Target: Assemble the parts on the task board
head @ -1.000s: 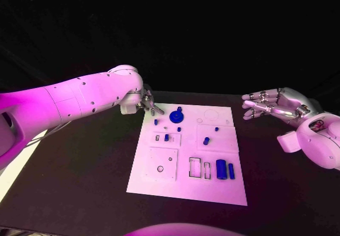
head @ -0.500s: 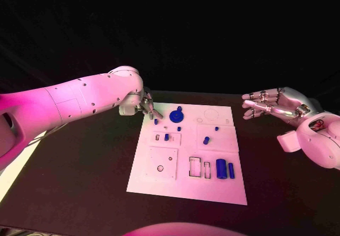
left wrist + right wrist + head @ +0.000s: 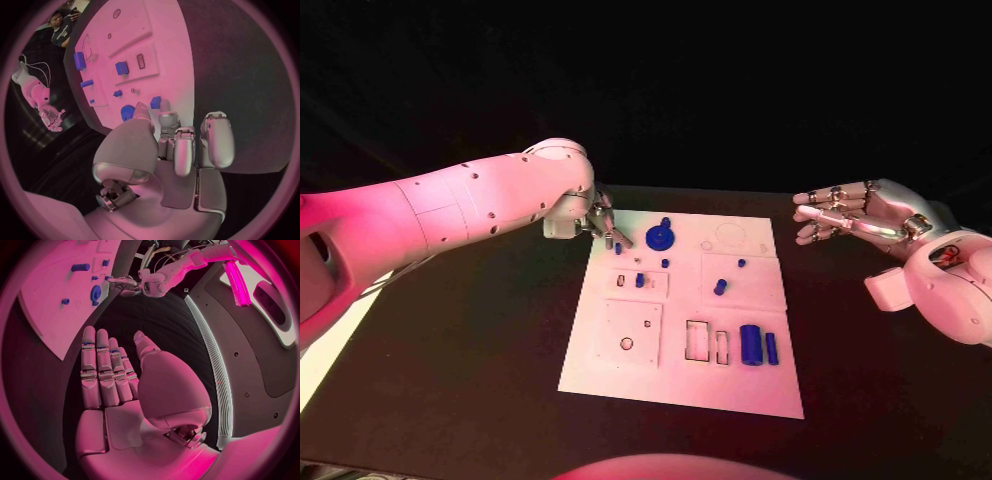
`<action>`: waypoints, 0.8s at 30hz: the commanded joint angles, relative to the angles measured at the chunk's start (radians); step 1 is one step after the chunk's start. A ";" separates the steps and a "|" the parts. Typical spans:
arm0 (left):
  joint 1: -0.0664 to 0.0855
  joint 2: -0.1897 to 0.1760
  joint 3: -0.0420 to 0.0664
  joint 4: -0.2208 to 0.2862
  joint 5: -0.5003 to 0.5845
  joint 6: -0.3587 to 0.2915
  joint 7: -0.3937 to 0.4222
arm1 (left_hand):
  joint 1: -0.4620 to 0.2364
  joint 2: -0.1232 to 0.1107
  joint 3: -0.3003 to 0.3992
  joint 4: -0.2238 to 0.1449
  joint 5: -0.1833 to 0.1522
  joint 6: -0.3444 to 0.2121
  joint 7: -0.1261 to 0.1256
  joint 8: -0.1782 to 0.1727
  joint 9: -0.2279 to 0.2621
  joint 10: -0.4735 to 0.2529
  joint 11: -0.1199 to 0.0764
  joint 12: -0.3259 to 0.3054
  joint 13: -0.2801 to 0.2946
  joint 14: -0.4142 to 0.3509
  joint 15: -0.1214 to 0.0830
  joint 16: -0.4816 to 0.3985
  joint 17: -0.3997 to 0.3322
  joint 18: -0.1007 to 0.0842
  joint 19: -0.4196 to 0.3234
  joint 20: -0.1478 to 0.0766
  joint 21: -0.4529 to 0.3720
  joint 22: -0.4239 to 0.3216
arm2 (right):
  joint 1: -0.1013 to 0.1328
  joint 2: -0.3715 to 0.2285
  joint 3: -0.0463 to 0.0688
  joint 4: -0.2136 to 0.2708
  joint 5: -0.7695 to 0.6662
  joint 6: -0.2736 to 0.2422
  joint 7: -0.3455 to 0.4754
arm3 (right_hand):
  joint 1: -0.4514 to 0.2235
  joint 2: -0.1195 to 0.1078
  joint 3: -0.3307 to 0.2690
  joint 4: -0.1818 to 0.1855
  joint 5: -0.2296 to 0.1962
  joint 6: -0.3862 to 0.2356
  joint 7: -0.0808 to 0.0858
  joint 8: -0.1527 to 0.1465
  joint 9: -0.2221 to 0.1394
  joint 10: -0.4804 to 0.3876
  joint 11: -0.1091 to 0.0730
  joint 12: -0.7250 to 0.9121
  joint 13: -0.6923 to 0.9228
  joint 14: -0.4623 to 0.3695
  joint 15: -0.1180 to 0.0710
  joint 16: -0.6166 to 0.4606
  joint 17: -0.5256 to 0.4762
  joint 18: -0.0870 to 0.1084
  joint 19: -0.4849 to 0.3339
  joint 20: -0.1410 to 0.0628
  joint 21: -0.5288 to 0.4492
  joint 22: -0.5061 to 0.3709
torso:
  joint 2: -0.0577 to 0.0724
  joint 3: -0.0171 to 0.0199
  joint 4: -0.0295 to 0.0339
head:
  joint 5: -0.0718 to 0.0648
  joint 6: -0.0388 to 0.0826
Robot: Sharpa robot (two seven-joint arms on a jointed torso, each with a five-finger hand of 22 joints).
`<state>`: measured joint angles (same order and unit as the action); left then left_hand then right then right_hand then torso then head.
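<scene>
The white task board [image 3: 678,368] lies in the middle of the table, and the left wrist view shows it as task board [image 3: 164,35]. On it are a blue gear [image 3: 659,237], a small blue peg [image 3: 619,247] near the far left corner, several other small blue pegs and two blue cylinders [image 3: 751,343]. My left hand [image 3: 603,222] hovers at that corner, its thumb and one finger reaching toward the peg [image 3: 155,102], the other fingers curled; nothing is gripped. My right hand [image 3: 855,215] hangs open above the table to the right of the board, fingers straight [image 3: 103,372].
Rectangular recesses [image 3: 697,340] and a round hole [image 3: 626,343] lie in the board's near half. Black table [image 3: 473,340] surrounds the board on all sides. My left forearm [image 3: 459,205] crosses above the table's far left.
My left hand has edged slightly closer to the board's far left corner and the small peg. My right hand has stayed where it was.
</scene>
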<state>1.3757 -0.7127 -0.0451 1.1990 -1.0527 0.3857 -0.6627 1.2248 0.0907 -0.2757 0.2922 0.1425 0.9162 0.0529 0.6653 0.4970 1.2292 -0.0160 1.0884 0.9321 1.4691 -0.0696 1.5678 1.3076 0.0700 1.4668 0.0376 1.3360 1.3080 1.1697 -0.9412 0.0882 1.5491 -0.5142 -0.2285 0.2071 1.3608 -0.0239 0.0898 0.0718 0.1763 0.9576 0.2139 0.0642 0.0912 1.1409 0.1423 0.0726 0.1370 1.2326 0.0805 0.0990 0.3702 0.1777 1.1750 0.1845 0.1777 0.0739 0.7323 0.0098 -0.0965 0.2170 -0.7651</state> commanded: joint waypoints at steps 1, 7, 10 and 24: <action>-0.003 0.003 0.000 0.001 -0.004 0.024 -0.004 | 0.003 0.013 0.001 -0.003 0.005 -0.001 -0.003 0.005 0.002 0.007 -0.002 0.003 0.001 0.102 -0.007 0.003 0.263 -0.011 0.012 -0.006 0.004 0.015 | -0.001 0.000 0.000 0.000 -0.001 0.013 0.002 | 0.003 0.008 -0.002 -0.002 0.006 -0.005 0.001 0.000 -0.001 -0.006 0.002 0.003 -0.001 0.002 0.003 -0.005 -0.001 0.006 0.002 0.002 -0.005 -0.001 | 0.000 -0.0001 0.0001 | 0.000 -0.001; -0.006 0.006 0.000 0.000 -0.004 0.009 0.000 | 0.016 0.024 0.007 -0.003 0.010 -0.004 -0.003 0.005 0.006 0.005 -0.002 0.003 0.004 0.102 -0.007 0.003 0.263 -0.011 0.010 -0.006 0.006 0.018 | -0.001 0.000 0.000 0.001 -0.001 0.013 0.002 | 0.003 0.008 -0.002 -0.002 0.006 -0.005 0.001 0.000 -0.001 -0.006 0.002 0.003 -0.001 0.002 0.003 -0.005 -0.001 0.006 0.002 0.002 -0.005 -0.001 | 0.000 0.0002 0.0004 | 0.000 -0.003; -0.007 0.007 0.000 -0.001 0.002 -0.005 0.003 | 0.029 0.035 0.014 -0.003 0.013 -0.005 -0.003 0.006 0.009 0.004 -0.002 0.003 0.005 0.102 -0.008 0.003 0.263 -0.011 0.009 -0.006 0.007 0.020 | -0.001 0.000 0.000 0.001 -0.001 0.013 0.002 | 0.003 0.008 -0.002 -0.002 0.006 -0.005 0.001 0.000 -0.001 -0.006 0.002 0.003 -0.001 0.002 0.003 -0.005 -0.001 0.006 0.002 0.002 -0.005 -0.001 | 0.000 0.0002 -0.0006 | 0.001 -0.003; -0.008 0.010 0.000 -0.005 0.021 -0.037 0.000 | 0.099 0.066 0.063 -0.005 0.016 -0.018 -0.004 0.004 0.018 -0.005 -0.003 -0.006 0.005 0.102 -0.008 0.003 0.263 -0.010 0.002 -0.006 0.006 0.025 | -0.001 0.000 0.000 0.001 -0.001 0.013 0.002 | 0.004 0.009 -0.002 -0.003 0.007 -0.005 0.001 0.000 -0.001 -0.006 0.002 0.004 -0.002 0.002 0.003 -0.005 -0.002 0.006 0.003 0.001 -0.006 -0.002 | 0.000 0.0000 0.0001 | 0.000 -0.003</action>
<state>1.3682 -0.7050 -0.0450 1.1947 -1.0412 0.3620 -0.6630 1.3145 0.1591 -0.2203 0.2870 0.1531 0.9051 0.0493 0.6652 0.5131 1.2292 -0.0160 1.0884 0.9371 1.4655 -0.0732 1.5678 1.3073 0.0700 1.4668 0.0376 1.3399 1.3077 1.1696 -0.9419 0.0882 1.5496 -0.5143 -0.2278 0.2067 1.3608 -0.0239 0.0898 0.0718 0.1802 0.9576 0.2138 0.0642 0.0913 1.1410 0.1424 0.0725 0.1359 1.2326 0.0805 0.0990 0.3702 0.1776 1.1749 0.1844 0.1777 0.0732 0.7325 0.0101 -0.0965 0.2173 -0.7680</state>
